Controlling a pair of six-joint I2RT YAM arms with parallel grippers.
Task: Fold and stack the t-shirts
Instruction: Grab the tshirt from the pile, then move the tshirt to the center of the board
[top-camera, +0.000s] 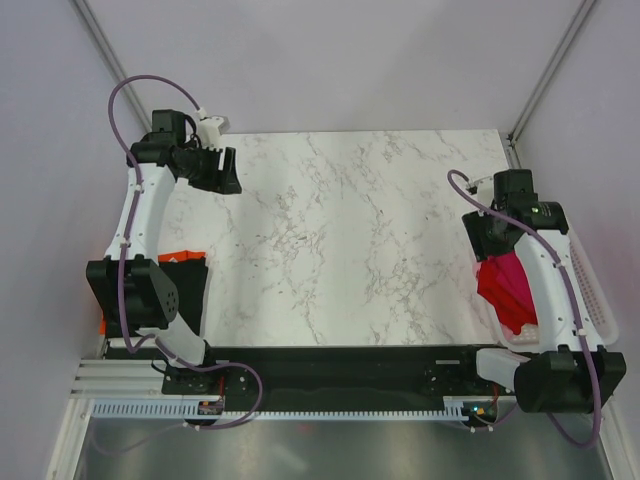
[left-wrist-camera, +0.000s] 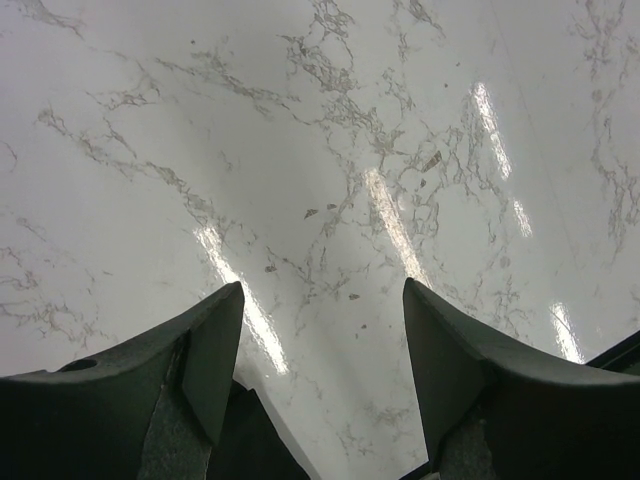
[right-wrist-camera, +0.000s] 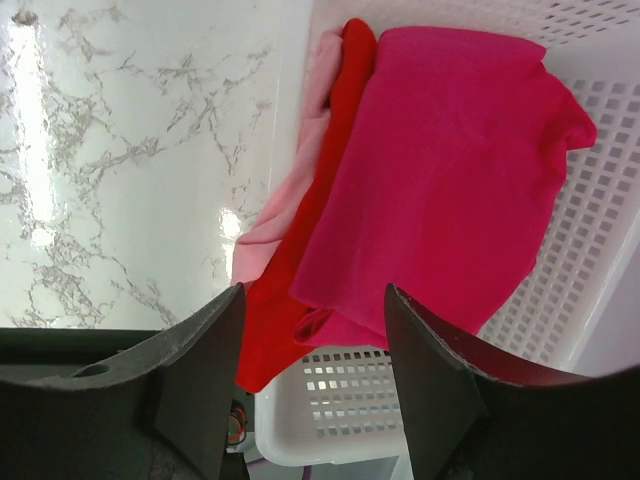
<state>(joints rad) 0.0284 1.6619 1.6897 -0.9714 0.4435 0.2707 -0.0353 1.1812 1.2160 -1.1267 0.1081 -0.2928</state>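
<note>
Down at the near right, the right tool (right-wrist-camera: 312, 300) hangs over the white lattice basket (right-wrist-camera: 590, 180) with its jaws wide apart and nothing between them. Below it, the crimson-pink t-shirt (right-wrist-camera: 450, 170) lies bunched in the basket, draped over a red t-shirt (right-wrist-camera: 322, 210) that spills across the basket's left rim towards the desk (top-camera: 350, 230). Neither looks folded, so I judge both are waiting to be lifted out, spread, folded and stacked. Over at the near left, beside the left arm's base, a slip of orange cloth (top-camera: 181, 258) shows at the desk's edge with something dark on top of it. It could be shirts already dealt with or more to come, but the arm covers most of it, so I cannot say. Across the middle I see only marble, with no shirt laid out and no stack there. At the far left corner the left tool (left-wrist-camera: 322, 290) hovers above bare marble, jaws spread and holding nothing. A paler pink layer (right-wrist-camera: 265, 235) beside the red one is hard to read: it may be a shirt's inside or a separate garment. The basket's depth and how many shirts it holds are hidden under the top cloth, and the right arm blocks much of it from above.
</note>
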